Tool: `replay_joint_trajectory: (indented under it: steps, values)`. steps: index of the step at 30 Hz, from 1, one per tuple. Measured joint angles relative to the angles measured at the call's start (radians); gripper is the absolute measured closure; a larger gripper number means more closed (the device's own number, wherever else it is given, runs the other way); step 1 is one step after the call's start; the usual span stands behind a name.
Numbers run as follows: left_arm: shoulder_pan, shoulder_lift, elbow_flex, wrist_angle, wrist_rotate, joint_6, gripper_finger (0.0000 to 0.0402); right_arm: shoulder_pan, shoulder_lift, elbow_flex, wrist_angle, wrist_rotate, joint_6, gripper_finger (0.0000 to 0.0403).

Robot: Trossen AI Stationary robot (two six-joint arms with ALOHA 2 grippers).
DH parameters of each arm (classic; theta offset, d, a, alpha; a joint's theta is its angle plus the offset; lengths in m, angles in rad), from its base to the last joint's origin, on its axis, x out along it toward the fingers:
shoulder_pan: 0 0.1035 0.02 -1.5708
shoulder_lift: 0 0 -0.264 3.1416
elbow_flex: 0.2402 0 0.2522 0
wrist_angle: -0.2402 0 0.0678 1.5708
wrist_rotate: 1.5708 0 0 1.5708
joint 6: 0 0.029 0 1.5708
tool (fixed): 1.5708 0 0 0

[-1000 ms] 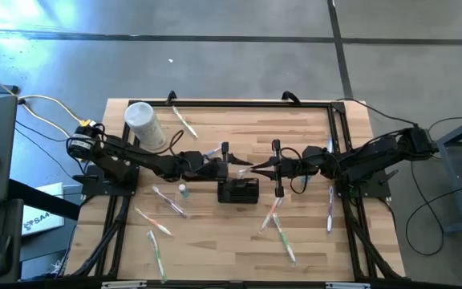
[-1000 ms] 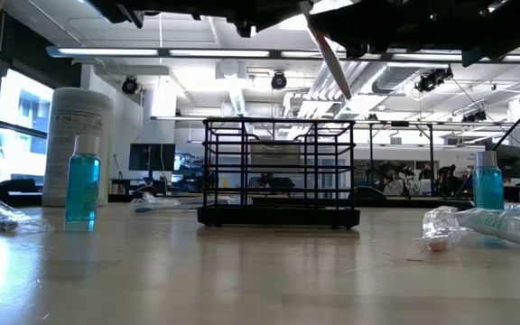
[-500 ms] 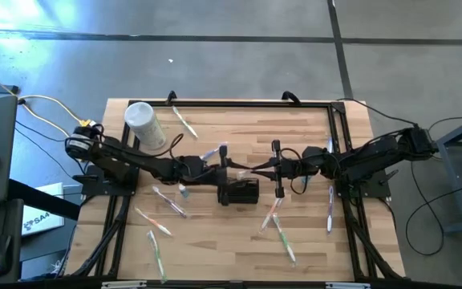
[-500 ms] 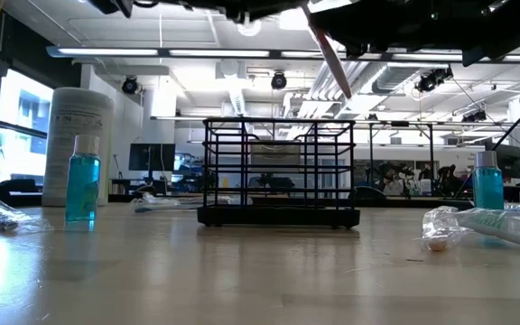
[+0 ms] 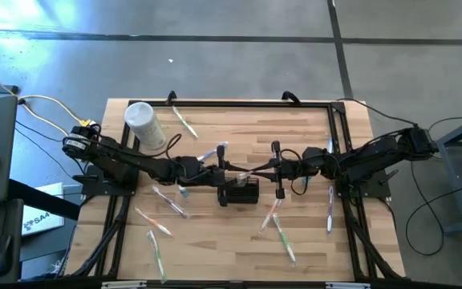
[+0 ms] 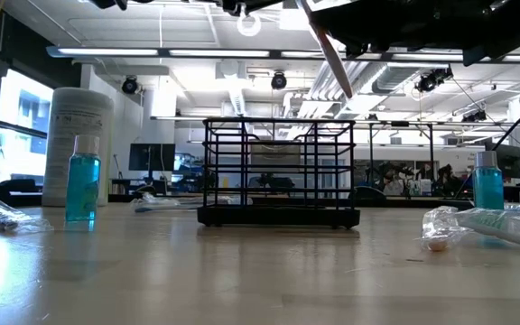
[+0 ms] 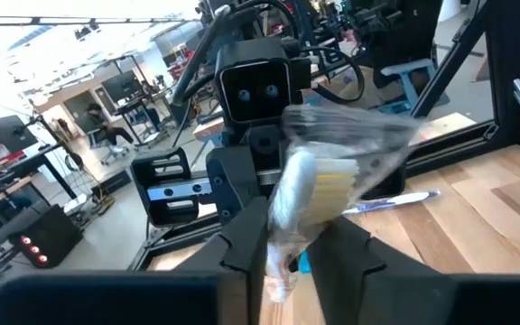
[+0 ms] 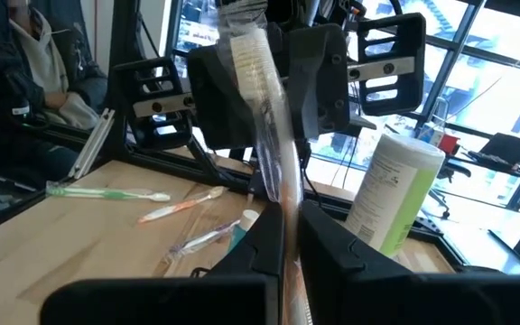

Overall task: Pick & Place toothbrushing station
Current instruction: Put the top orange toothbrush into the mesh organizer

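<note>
Item: black wire holder (image 5: 239,191), the toothbrushing station, standing upright near the middle of the wooden surface (image 5: 303,233); in the low view it shows as an open rack (image 6: 279,171) with nothing seen inside. Left pincer (image 5: 215,172): just above the holder's left end, fingers (image 7: 242,248) closed on a wrapped toothbrush (image 7: 310,185) with a clear crinkled sleeve. Right pincer (image 5: 265,169): facing the left one over the holder's top edge, fingers (image 8: 264,239) shut on the same wrapped toothbrush (image 8: 264,90), which slants down toward the rack in the low view (image 6: 330,54). Also on the surface: white lidded canister (image 5: 143,124) at the far left corner, small blue bottle (image 6: 83,178), several loose wrapped toothbrushes (image 5: 283,237) lying scattered around the holder.
</note>
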Motion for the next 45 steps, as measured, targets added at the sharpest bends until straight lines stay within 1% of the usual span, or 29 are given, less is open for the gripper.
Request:
replay_joint_trajectory:
  steps: [4,5,8,10,13,17,20,24,26,27,30,33,35,37,39,41,43,45]
  values:
    - [0.000,0.000,0.000,0.000,-0.002,0.003,0.0383,0.000,0.000,0.000,0.000,0.000,0.006,0.0392]
    - [0.000,0.000,0.000,-0.003,-0.002,0.003,0.0388,0.000,0.000,0.000,-0.001,-0.001,0.006,0.0392]
    - [0.000,0.000,0.000,-0.008,0.003,0.003,0.0384,-0.001,0.000,0.000,-0.012,-0.021,0.006,0.0387]
    - [0.000,0.000,0.000,-0.008,0.007,0.003,0.0381,-0.001,0.000,0.000,-0.012,-0.026,0.005,0.0375]
    - [0.000,0.000,0.000,-0.008,0.007,0.001,0.0389,0.000,-0.002,0.000,-0.008,-0.011,-0.011,0.0341]
    - [-0.002,-0.002,0.000,-0.013,0.008,-0.009,0.0392,0.010,-0.026,0.000,-0.014,0.006,-0.021,0.0282]
    - [-0.017,-0.018,0.000,-0.055,-0.001,-0.027,0.0392,0.029,-0.050,0.000,-0.018,0.094,-0.020,0.0235]
    - [-0.051,-0.064,0.000,-0.116,-0.056,-0.038,0.0392,0.066,-0.080,0.000,-0.056,0.264,-0.022,0.0174]
    - [-0.075,-0.105,0.000,-0.160,-0.088,-0.033,0.0392,0.085,-0.096,0.000,-0.085,0.338,-0.035,0.0149]
    - [-0.091,-0.130,0.000,-0.184,-0.112,-0.033,0.0392,0.093,-0.103,0.000,-0.099,0.357,-0.039,0.0139]
    - [-0.135,-0.228,0.004,-0.297,-0.169,-0.074,0.0392,0.105,-0.118,0.000,-0.142,0.359,-0.050,0.0119]
    - [-0.141,-0.321,0.053,-0.531,-0.186,-0.224,0.0392,0.106,-0.118,0.000,-0.142,0.351,-0.050,0.0112]
    - [-0.126,-0.350,0.101,-0.680,-0.197,-0.329,0.0392,0.106,-0.118,0.000,-0.143,0.352,-0.050,0.0112]
    - [-0.103,-0.360,0.139,-0.815,-0.211,-0.400,0.0392,0.106,-0.118,0.000,-0.143,0.352,-0.050,0.0114]
    - [-0.089,-0.358,0.166,-0.893,-0.208,-0.463,0.0392,0.106,-0.119,0.000,-0.144,0.351,-0.048,0.0117]
    - [-0.069,-0.354,0.172,-0.934,-0.185,-0.525,0.0392,0.106,-0.118,0.000,-0.144,0.348,-0.039,0.0119]
    - [-0.053,-0.334,0.173,-0.935,-0.183,-0.577,0.0392,0.106,-0.118,0.000,-0.143,0.347,-0.023,0.0120]
    - [-0.045,-0.321,0.161,-0.957,-0.181,-0.588,0.0392,0.106,-0.118,0.000,-0.144,0.346,-0.016,0.0120]
